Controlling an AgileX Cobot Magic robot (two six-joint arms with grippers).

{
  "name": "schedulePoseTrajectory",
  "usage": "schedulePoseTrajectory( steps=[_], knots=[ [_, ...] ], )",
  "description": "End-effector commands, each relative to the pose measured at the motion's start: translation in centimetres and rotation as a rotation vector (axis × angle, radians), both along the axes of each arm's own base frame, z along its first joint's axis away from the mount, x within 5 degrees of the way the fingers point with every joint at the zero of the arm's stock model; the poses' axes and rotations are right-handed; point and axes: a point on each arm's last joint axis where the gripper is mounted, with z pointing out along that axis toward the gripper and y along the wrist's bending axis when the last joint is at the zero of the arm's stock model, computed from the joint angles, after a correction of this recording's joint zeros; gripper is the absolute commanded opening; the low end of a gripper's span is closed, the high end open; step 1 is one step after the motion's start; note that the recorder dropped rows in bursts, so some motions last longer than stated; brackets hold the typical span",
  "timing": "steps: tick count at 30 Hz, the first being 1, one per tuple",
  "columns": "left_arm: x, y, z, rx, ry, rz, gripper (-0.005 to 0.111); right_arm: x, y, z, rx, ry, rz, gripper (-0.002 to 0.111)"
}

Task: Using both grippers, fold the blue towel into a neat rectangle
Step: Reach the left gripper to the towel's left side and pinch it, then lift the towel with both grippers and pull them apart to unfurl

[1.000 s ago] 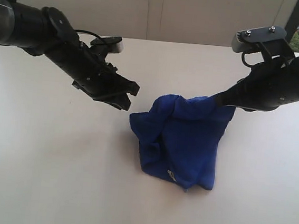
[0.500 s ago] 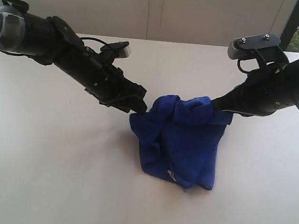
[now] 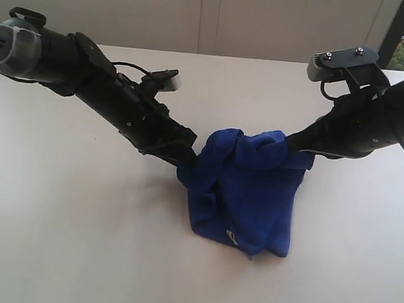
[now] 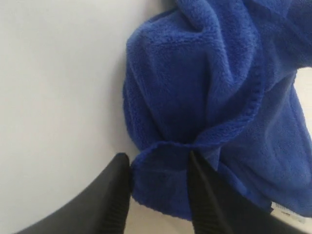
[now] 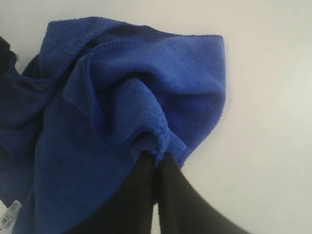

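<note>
A second ago the left gripper (image 3: 186, 166) hung over the bare counter (image 3: 65, 238), a little way off from the blue towel (image 3: 248, 192). Now it has come down and across to the towel's left edge, and its arm lies lower. The right gripper (image 3: 297, 142) has come down a little with the towel's held corner; the rest of the towel is where it was. The towel sits in a bunched heap near the middle of the counter, its right top corner lifted and its small white tag (image 3: 230, 236) at the near edge. There is lots of bare counter to the left, to the right and in front of the heap. Behind it the counter runs back to a pale wall (image 3: 201, 15). The left arm comes in from the left and slopes down to the right. In the left wrist view the left gripper (image 4: 156, 163) has its jaws apart, one on each side of a soft bump of towel (image 4: 204, 97) with a stitched hem across it — I cannot tell if they squeeze it. The right arm comes in from the right and slopes down to the left. In the right wrist view the right gripper (image 5: 156, 158) has its jaws pressed together on a fold at the hem of the towel (image 5: 122, 97), holding it up off the counter.
</note>
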Motion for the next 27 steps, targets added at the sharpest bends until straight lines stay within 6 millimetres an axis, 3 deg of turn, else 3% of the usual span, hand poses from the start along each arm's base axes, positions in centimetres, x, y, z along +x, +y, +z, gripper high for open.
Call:
schedulePoseTrajectory(
  steps=[1, 10, 15, 21, 27],
  knots=[
    [-0.3, -0.3, 0.4, -0.02, 0.013, -0.029, 0.028, 0.0, 0.1, 0.1, 0.007, -0.002, -0.005, 0.0],
    [-0.5, -0.3, 1.5, -0.028, -0.038, -0.058, 0.0, 0.0, 0.1, 0.1, 0.007, -0.002, -0.005, 0.0],
    [-0.7, 0.0, 3.1, -0.016, -0.104, -0.084, 0.0, 0.1, 0.1, 0.2, 0.007, -0.006, -0.006, 0.0],
    [-1.1, 1.5, 6.9, 0.002, -0.176, -0.057, 0.0, 0.0, 0.0, 0.4, 0.002, -0.019, -0.002, 0.0],
    [-2.5, 4.2, 11.8, 0.037, -0.292, -0.097, 0.0, -1.1, -0.3, 2.8, -0.002, -0.094, 0.013, 0.0]
  ],
)
